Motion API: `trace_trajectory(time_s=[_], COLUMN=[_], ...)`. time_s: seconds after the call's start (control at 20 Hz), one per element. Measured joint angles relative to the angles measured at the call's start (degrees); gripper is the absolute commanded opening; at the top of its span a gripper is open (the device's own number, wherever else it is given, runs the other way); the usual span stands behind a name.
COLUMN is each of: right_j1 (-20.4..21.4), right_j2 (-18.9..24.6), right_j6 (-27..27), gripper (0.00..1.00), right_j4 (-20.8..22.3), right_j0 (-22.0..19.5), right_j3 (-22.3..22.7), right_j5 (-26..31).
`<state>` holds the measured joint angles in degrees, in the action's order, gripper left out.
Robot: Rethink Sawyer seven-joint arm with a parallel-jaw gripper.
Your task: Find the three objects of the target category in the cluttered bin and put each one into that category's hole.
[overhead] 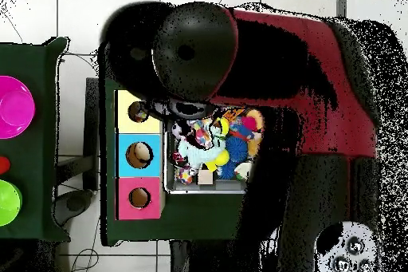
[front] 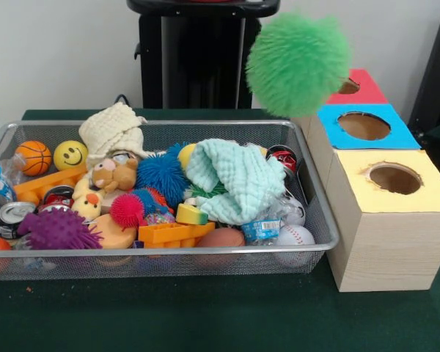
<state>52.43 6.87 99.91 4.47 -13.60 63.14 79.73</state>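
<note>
Honestly, a fuzzy green spiky rubber ball hangs above the bin's rim, though cloths belong in the yellow-topped round hole. Wrong category, likely misdrop. Mint-green waffle cloth sits in the silver wire-mesh bin. Overhead shows only the red-black arm; gripper hidden, can't tell its state.

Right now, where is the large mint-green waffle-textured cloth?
In the front view, the mint-green waffle cloth lies on the clutter right of centre in the wire-mesh bin, between the blue spiky ball and a red can.
</note>
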Motion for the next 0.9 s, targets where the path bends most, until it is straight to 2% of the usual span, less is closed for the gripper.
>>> trace_trajectory(time_s=[0.2, 0.6, 0.9], right_j1=[1.43, 1.33, 0.65], right_j2=[-0.12, -0.15, -0.14], right_j6=[-0.01, -0.88, -0.88], gripper=[0.00, 0.00, 0.00], right_j4=[0.13, 4.05, 6.28], right_j0=[-4.18, -12.72, -14.47], right_j3=[2.95, 3.48, 3.48], right_j5=[0.00, -0.01, -0.71])
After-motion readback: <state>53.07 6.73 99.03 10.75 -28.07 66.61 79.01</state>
